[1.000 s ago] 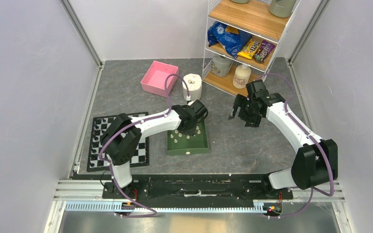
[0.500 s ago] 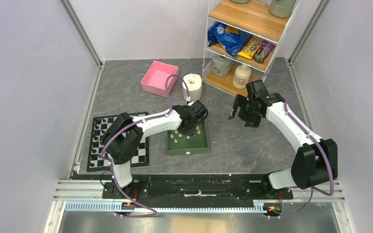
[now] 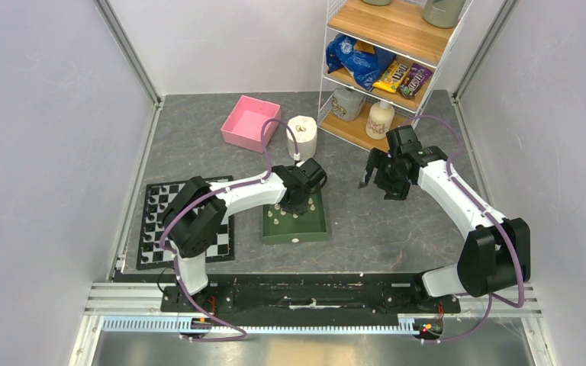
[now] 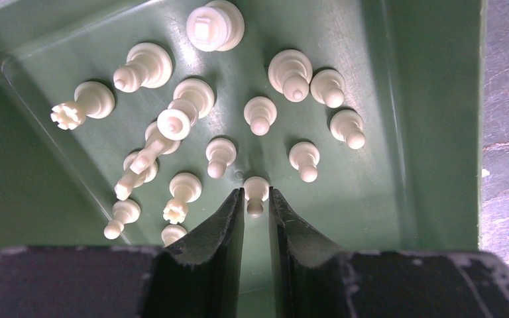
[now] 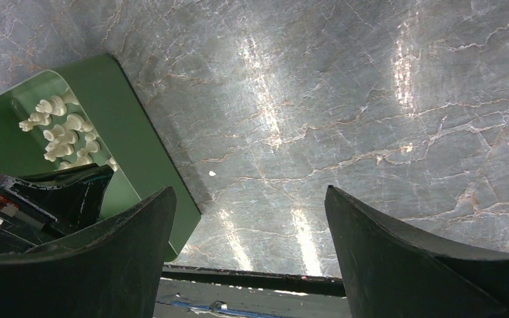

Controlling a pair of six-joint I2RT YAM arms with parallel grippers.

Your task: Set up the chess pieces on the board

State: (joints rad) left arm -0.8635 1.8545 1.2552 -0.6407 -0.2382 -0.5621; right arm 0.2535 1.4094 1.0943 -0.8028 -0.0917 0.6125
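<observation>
Several cream chess pieces [image 4: 192,99] lie and stand in the green tray [image 4: 431,99], which sits on the table right of the board [image 3: 160,194]. My left gripper [image 4: 256,193] reaches down into the tray [image 3: 297,236], its fingertips still part open on both sides of one small pawn [image 4: 255,209]. From above, the left gripper [image 3: 297,204] covers the tray's far half. A few pieces [image 3: 149,221] stand on the board's left columns. My right gripper [image 3: 372,179] hangs open over bare table right of the tray; its wrist view shows the right gripper [image 5: 250,189] empty and the tray [image 5: 132,132] at left.
A pink box [image 3: 249,122] and a white paper roll [image 3: 303,136] stand behind the tray. A wire-and-wood shelf [image 3: 385,69] with snack bags and bottles fills the back right. Grey walls close in both sides.
The left jaws have narrowed around the pawn, and the left wrist shifted slightly. The right arm has stayed put.
</observation>
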